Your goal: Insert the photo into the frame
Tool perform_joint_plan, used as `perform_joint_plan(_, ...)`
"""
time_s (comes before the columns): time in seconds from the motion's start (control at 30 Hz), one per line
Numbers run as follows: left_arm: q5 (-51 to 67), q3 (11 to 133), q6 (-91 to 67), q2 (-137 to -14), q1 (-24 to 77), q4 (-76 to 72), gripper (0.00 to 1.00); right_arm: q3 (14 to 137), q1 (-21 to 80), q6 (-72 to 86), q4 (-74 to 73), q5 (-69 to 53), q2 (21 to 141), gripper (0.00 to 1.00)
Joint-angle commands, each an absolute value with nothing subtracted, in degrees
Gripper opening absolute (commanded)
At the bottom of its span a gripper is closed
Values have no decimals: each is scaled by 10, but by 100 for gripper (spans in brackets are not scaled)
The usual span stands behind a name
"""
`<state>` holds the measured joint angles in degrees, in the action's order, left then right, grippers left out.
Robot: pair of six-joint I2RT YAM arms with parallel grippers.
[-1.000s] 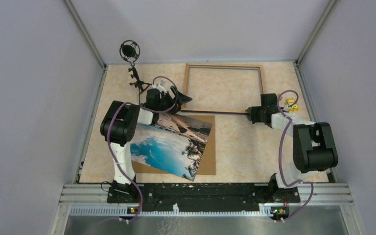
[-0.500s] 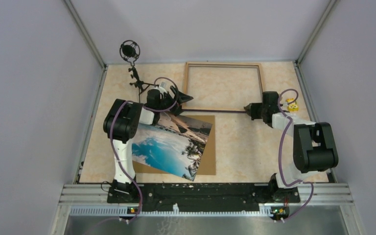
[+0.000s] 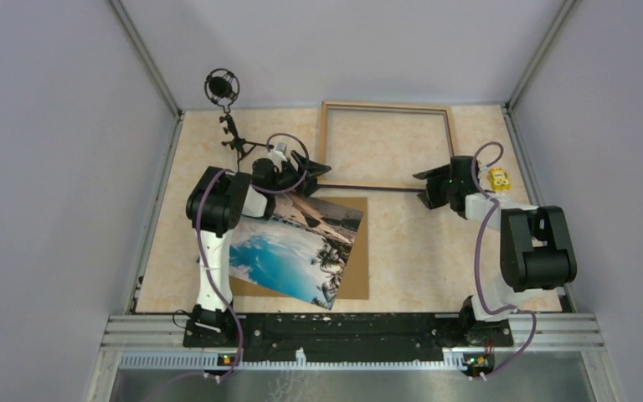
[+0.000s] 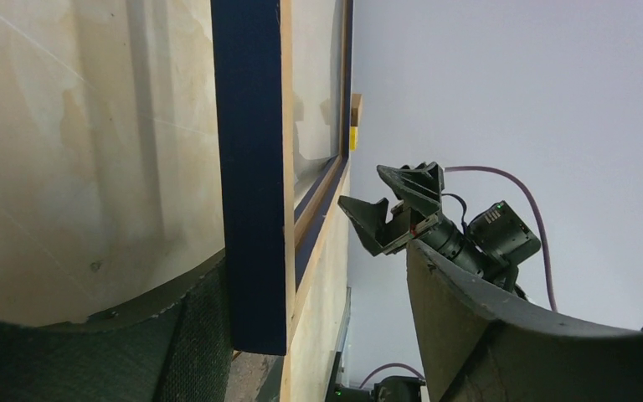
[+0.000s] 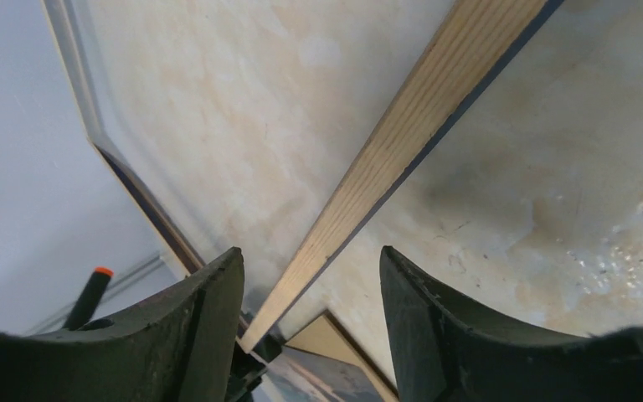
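Pale lavender-grey walls [image 3: 50, 184] closed in left, right and top of view under soft, even light. Grey metal posts [image 3: 143, 52] ran up both upper corners. Beige marbled table [image 3: 410, 251] filled centre. Ribbed aluminium rail [image 3: 343, 335] spanned bottom. Black microphone stand [image 3: 222, 88] stood upper left.

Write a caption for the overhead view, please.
Left gripper and right gripper, both open, straddle the near rail of the frame; the photo lies askew on a brown board.

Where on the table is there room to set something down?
Bare table between the backing board and the right arm; also left of the left arm. Crowded by the frame, where left gripper and right gripper sit.
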<state>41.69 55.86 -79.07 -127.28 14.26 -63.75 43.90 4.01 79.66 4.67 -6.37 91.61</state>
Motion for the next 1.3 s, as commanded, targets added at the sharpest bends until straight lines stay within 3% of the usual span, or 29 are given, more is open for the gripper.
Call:
perform_joint_plan(0.0, 440, 552, -807, -1275, 142, -731, 72, 409, 43, 731, 87, -77, 879, 63)
perform_joint_plan(0.23, 446, 544, -820, -1268, 142, -757, 68, 348, 83, 802, 211, -95, 904, 71)
perform_joint_plan(0.53, 453, 536, -838, -1270, 142, -797, 63, 330, 111, 879, 367, -89, 999, 67)
perform_joint_plan(1.07, 452, 525, -839, -1263, 142, -811, 61, 301, 117, 949, 424, -68, 993, 37)
perform_joint_plan(1.17, 453, 526, -837, -1265, 142, -810, 61, 295, 117, 950, 425, -69, 982, 27)
perform_joint_plan(1.27, 453, 526, -828, -1266, 142, -802, 67, 294, 116, 962, 441, -85, 985, 4)
